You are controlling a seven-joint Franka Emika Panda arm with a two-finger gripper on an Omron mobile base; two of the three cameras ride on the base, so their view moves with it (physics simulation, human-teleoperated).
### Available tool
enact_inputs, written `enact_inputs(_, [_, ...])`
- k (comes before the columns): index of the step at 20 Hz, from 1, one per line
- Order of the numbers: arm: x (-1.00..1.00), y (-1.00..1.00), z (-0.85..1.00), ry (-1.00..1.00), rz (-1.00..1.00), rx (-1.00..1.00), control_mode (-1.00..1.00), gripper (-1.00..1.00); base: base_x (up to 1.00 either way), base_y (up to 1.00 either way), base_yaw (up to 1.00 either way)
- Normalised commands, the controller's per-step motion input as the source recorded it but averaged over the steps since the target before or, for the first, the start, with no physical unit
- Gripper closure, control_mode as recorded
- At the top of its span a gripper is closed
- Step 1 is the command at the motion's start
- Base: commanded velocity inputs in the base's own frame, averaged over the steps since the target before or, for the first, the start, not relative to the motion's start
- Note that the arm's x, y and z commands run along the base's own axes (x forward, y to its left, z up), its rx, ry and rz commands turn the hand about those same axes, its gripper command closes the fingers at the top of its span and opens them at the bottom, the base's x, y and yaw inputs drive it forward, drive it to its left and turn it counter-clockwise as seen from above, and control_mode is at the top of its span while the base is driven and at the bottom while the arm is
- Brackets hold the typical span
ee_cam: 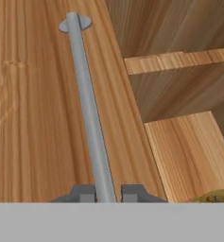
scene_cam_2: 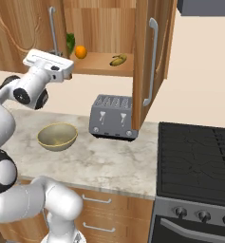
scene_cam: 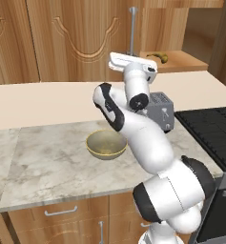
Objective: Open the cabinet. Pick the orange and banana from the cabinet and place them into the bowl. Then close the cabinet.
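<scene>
The cabinet's (scene_cam_2: 99, 28) right door (scene_cam_2: 145, 61) stands swung open and its left door (scene_cam: 81, 33) is slightly ajar. My gripper (ee_cam: 106, 194) is shut on the lower end of the left door's silver bar handle (ee_cam: 87, 108), one fingertip on each side of it. From the base views the hand reaches up to that handle (scene_cam: 132, 28) (scene_cam_2: 52, 28). On the open shelf sit the orange (scene_cam_2: 80, 51) and the banana (scene_cam_2: 117, 60) (scene_cam: 158, 56). The olive-tan bowl (scene_cam: 106, 144) (scene_cam_2: 57, 136) rests empty on the marble counter, below the hand.
A grey toaster (scene_cam_2: 113, 122) (scene_cam: 161, 112) stands on the counter under the open door. A leafy green vegetable (scene_cam_2: 70, 42) sits beside the orange. A black stove (scene_cam_2: 199, 161) lies to the right. Low drawers (scene_cam: 62, 212) run under the counter edge.
</scene>
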Motion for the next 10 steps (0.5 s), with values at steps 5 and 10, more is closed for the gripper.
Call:
enact_inputs(5, [-0.51,0.88,0.26,0.13,-0.06,0.0,-1.0,1.0,0.0,0.0,0.0])
enact_inputs(10, [-0.45,1.0,0.05,0.05,-0.04,0.0,-1.0,1.0,0.0,0.0,0.0])
